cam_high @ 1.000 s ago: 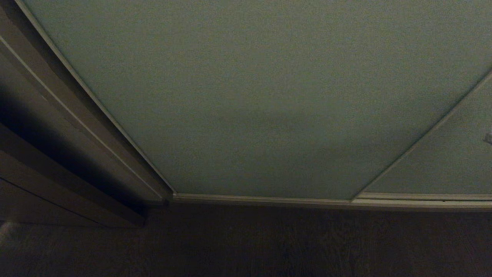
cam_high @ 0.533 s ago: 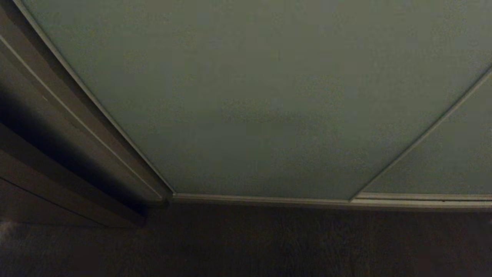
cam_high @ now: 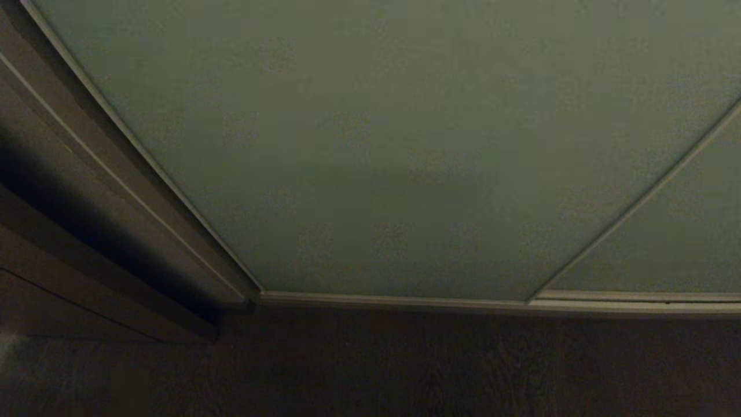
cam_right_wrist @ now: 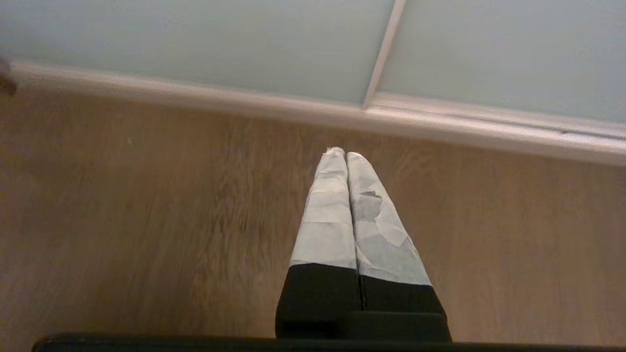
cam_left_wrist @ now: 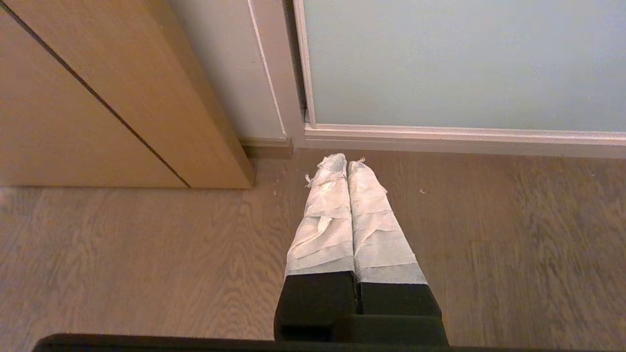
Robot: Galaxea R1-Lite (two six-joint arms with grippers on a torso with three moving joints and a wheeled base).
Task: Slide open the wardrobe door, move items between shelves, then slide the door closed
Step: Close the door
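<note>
The sliding wardrobe door (cam_high: 376, 145) is a pale grey-green panel that fills the head view and covers the opening. A second panel (cam_high: 666, 243) meets it at a thin metal frame on the right. The items and the shelves are hidden behind the door. Neither arm shows in the head view. My left gripper (cam_left_wrist: 346, 161) is shut and empty, hanging low over the floor near the door's (cam_left_wrist: 464, 63) lower left corner. My right gripper (cam_right_wrist: 346, 154) is also shut and empty, pointing at the floor in front of the seam between the two panels (cam_right_wrist: 195, 44).
A brown wooden side panel (cam_left_wrist: 98, 98) stands left of the wardrobe, also seen as the dark side panel (cam_high: 58, 202) in the head view. The door's bottom rail (cam_high: 405, 300) runs along the wood-grain floor (cam_left_wrist: 489, 234).
A small pale tip at the head view's right edge, against the right panel, has dropped out of sight. The door and the camera have stayed still.
</note>
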